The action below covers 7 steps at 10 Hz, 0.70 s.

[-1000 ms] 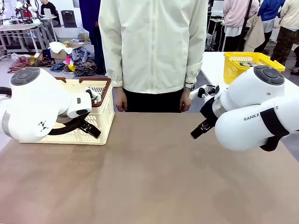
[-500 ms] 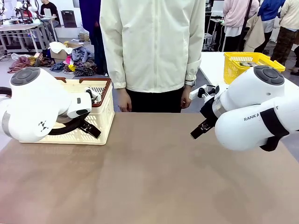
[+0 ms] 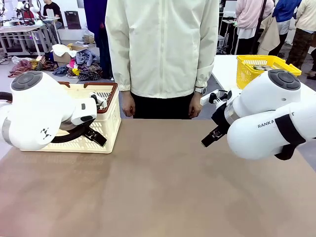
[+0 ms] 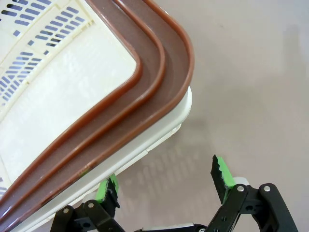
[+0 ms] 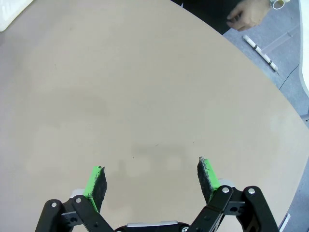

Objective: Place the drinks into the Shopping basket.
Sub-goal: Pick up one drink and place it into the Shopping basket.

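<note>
Front view: the Shopping basket (image 3: 109,121) stands toward 10 o'clock on the tabletop (image 3: 158,187). The left hand (image 3: 98,138) hangs low in front of the basket's near wall, so the basket rises at the hand's 12 o'clock. The right hand (image 3: 208,140) sits well apart toward 3 o'clock, with the basket off at its 9 o'clock. A yellow basket (image 3: 247,74) stands at 1 o'clock on another table. The person's hands (image 3: 128,106) hang at the far edge. Since a second ago both arms and the basket have kept their places. Only the person's torso has shifted slightly.

Left wrist view: the left hand (image 4: 164,176) is spread wide with nothing between its pads. The basket's reddish-brown rimmed corner (image 4: 159,72) fills 10 to 12 o'clock. Its white wall is just beside the pad on that side; I cannot tell whether they touch.

Right wrist view: the right hand (image 5: 150,170) is spread wide over bare tabletop (image 5: 145,87). One of the person's hands (image 5: 248,17) lies at 1 o'clock.
</note>
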Each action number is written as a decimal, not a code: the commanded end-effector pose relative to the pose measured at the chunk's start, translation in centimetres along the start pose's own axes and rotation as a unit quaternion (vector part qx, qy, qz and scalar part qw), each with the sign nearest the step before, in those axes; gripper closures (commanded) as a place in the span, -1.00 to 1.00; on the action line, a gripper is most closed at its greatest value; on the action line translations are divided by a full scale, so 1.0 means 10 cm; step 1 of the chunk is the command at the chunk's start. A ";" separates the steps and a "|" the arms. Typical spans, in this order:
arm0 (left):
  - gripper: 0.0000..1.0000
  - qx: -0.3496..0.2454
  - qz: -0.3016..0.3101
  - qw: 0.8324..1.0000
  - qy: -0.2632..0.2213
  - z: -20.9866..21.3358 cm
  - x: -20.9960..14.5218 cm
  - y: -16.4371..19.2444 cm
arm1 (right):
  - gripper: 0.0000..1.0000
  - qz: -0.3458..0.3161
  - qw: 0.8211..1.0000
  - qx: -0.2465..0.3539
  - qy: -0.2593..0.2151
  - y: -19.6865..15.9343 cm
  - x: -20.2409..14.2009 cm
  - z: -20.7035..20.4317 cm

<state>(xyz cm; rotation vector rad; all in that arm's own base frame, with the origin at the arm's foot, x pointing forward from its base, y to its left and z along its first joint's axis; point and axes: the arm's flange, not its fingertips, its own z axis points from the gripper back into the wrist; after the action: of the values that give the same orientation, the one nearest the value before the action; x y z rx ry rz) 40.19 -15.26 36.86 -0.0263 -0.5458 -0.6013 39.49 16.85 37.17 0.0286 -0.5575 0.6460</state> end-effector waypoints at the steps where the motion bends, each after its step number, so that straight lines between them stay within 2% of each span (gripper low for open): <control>1: -1.00 0.000 0.000 1.000 0.000 0.00 0.00 0.00 | -1.00 0.000 1.000 0.000 0.000 0.00 0.00 0.00; 2: -1.00 0.000 0.000 1.000 0.000 0.00 0.00 0.00 | -1.00 0.000 1.000 0.000 0.000 0.00 0.00 0.00; 3: -1.00 -0.089 0.008 0.993 0.072 0.08 0.00 -0.02 | -1.00 -0.029 0.994 0.086 0.058 -0.04 -0.05 0.05; 4: -1.00 -0.174 0.086 0.969 0.150 0.27 0.02 -0.09 | -1.00 -0.108 0.976 0.165 0.089 -0.08 -0.05 0.19; 5: -1.00 -0.230 0.116 0.946 0.195 0.46 0.00 -0.12 | -1.00 -0.191 0.947 0.228 0.124 -0.15 -0.02 0.37; 6: -1.00 -0.273 0.143 0.932 0.189 0.67 -0.03 -0.08 | -1.00 -0.209 0.919 0.317 0.108 -0.27 -0.06 0.60; 7: -1.00 -0.317 0.168 0.922 0.145 1.01 -0.08 0.10 | -1.00 -0.216 0.893 0.387 0.077 -0.44 -0.17 0.90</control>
<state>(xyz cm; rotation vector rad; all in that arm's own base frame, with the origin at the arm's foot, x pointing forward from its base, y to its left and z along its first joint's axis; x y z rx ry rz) 34.67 -16.22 41.97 -0.5386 -0.0307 -0.5120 35.75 15.11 42.73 0.6456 -0.1559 0.5048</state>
